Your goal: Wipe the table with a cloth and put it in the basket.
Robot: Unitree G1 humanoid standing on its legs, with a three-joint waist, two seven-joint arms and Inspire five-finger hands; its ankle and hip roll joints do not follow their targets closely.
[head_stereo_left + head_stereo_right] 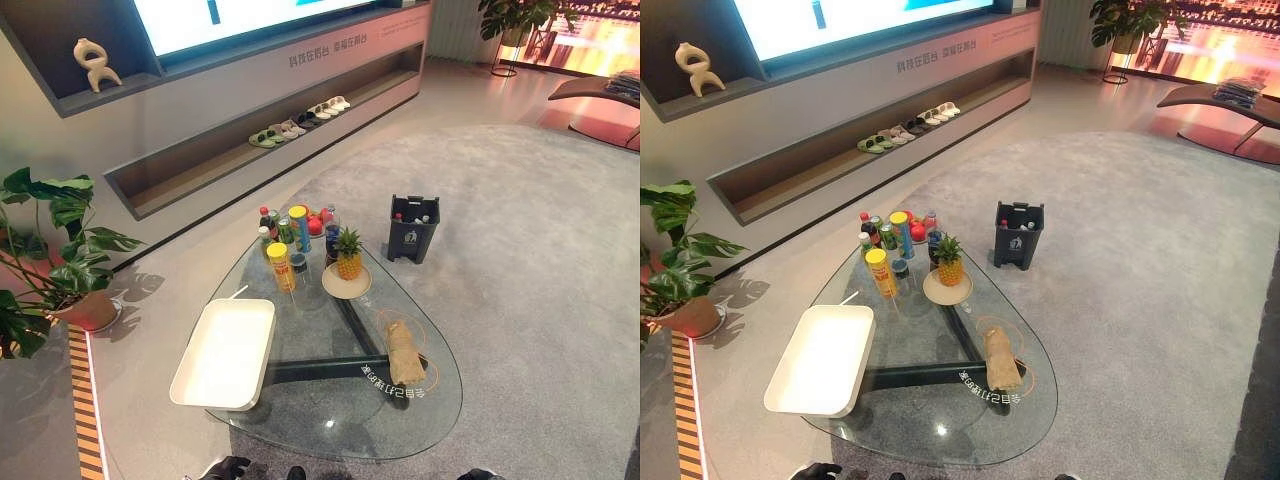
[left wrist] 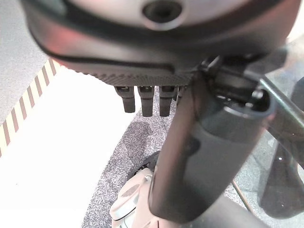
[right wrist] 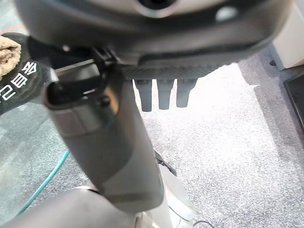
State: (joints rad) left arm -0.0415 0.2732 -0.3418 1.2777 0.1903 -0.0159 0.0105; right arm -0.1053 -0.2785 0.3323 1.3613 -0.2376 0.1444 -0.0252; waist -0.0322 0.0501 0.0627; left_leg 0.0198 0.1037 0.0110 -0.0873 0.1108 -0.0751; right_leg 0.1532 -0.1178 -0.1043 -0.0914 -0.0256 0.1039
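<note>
- Nearest to me, my left hand [image 1: 228, 466] shows at the bottom edge of the head view, just off the near rim of the glass table [image 1: 330, 430]; in its own wrist view its fingers [image 2: 146, 100] hang straight and relaxed, holding nothing.
- My right hand [image 1: 478, 475] sits at the bottom edge too, further to the right, off the table; its wrist view shows the fingers [image 3: 164, 94] straight over the grey carpet [image 1: 540, 260], with nothing in them.
- On the near left part of the table I see a white rectangular tray [image 1: 225, 350], one corner hanging past the table's rim.
- The cloth [image 1: 404, 350], tan and rolled into a bundle, lies on the near right part of the glass, well apart from both hands; a corner of it also shows in the right wrist view.
- Further back, a pineapple [image 1: 348, 255] stands upright on a small round plate [image 1: 345, 287].
- Beside it, a tall yellow can [image 1: 281, 266] stands in front of a cluster of bottles and cans [image 1: 295, 225] at the far end of the table.
- Past the table, the dark basket [image 1: 413, 228] stands on the carpet, near the table's far right edge but not touching it; I can see a few small things in it but cannot tell what they are.
- Against the wall, a low shelf [image 1: 200, 170] holds a row of shoes [image 1: 300, 122].
- A potted plant [image 1: 60, 260] stands on the floor at the far left.
</note>
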